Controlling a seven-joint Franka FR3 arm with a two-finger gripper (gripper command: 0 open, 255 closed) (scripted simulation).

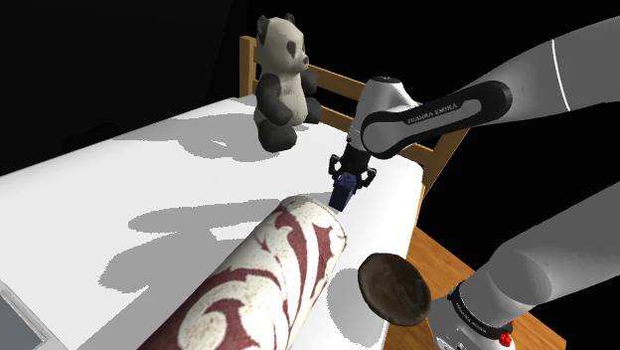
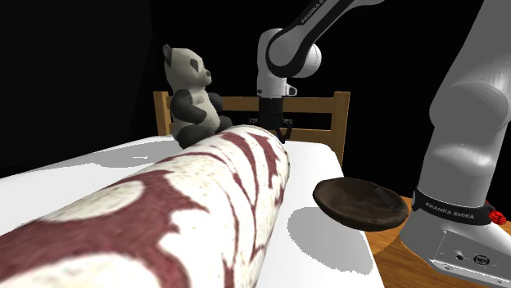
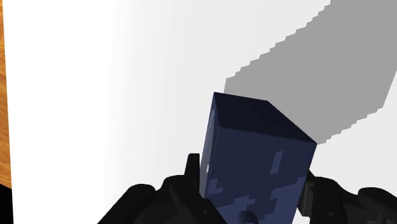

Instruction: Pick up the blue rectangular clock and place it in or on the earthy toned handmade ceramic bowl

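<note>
White wooden-framed bed (image 1: 149, 179), bearing panda toy (image 1: 281, 85), red-patterned roll (image 1: 268, 288), dark brown bowl (image 1: 394, 286)

Shoulder cam looked down over the bed (image 1: 119, 179) from beside the robot base (image 1: 484, 303), second sat low facing the headboard (image 2: 311, 102), both caught the panda (image 1: 281, 89), wrist cam hung close above the sheet

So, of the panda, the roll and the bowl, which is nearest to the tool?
The roll, white with dark red swirls: its far end lies beside the tool gripping the clock. The panda and the brown bowl sit farther off.
</note>
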